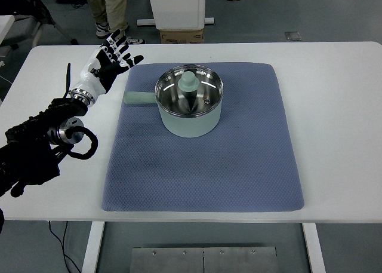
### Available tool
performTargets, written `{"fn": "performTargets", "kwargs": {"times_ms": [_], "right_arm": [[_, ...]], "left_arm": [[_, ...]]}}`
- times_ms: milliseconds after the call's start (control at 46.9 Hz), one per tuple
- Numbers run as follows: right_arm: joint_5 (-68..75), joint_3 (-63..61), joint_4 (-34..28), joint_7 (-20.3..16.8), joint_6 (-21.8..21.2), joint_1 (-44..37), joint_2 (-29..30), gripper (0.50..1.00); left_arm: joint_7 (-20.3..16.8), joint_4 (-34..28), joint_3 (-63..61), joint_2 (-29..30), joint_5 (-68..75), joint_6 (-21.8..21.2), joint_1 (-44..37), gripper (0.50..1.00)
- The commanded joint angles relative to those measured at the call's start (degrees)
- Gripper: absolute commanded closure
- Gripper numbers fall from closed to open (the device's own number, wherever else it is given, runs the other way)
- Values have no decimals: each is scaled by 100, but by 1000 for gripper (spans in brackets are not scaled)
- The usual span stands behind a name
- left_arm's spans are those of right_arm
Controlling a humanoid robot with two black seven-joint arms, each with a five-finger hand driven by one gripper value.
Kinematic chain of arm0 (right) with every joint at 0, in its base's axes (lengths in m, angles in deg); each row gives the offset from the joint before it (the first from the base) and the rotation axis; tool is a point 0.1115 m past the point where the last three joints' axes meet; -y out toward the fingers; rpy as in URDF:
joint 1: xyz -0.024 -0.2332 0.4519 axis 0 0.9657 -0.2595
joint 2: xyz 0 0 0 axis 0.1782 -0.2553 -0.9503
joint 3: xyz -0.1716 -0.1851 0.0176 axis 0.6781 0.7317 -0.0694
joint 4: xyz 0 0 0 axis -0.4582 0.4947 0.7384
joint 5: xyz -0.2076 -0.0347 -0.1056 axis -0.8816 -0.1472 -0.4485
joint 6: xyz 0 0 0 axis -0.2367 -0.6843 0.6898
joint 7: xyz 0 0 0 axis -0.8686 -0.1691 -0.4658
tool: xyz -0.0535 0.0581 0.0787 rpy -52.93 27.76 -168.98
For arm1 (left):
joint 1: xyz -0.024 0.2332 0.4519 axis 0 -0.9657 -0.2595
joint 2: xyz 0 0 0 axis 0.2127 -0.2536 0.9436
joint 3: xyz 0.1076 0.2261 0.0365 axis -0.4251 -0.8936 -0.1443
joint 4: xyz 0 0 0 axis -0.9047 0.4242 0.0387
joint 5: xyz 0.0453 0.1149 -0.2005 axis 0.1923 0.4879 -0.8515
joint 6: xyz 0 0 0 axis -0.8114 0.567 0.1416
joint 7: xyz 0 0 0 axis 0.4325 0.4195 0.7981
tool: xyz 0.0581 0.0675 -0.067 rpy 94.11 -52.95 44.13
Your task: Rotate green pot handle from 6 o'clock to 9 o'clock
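White-and-black left hand (112,57), seemingly black-cabled forearm.

The lidded green pot (190,103) sits upright on the mat, its handle (139,98) pointing left.

You had a broad white rectangular tabletop (334,106) under the left hand (110,58), standing on white metal legs (92,249) over a dull grey-blue floor (334,16). Beyond the hand and to its right stood a white boxy pedestal (176,7) with a brown cardboard box (181,36) at its foot. Just beyond the hand you could see a person's legs in khaki trousers (110,1). Farther right, a small grey metal plate (292,36) lay on the floor. The light was even, with soft shadows.
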Motion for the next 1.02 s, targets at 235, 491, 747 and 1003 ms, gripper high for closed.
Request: {"fn": "performTargets", "kwargs": {"times_ms": [235,491,747,1003], "right_arm": [[0,0,0,-1,0,0,0,500],[0,-9,-9,-1,0,0,0,500],[0,-9,-9,8,0,0,0,500],[8,-9,-9,8,0,0,0,500]], "left_arm": [[1,0,21,-44,0,1,0,500],[1,-9,21,-123,0,-8,0,500],[1,-140,21,-237,9,-8,0,500],[1,-246,21,-299,9,1,0,500]]}}
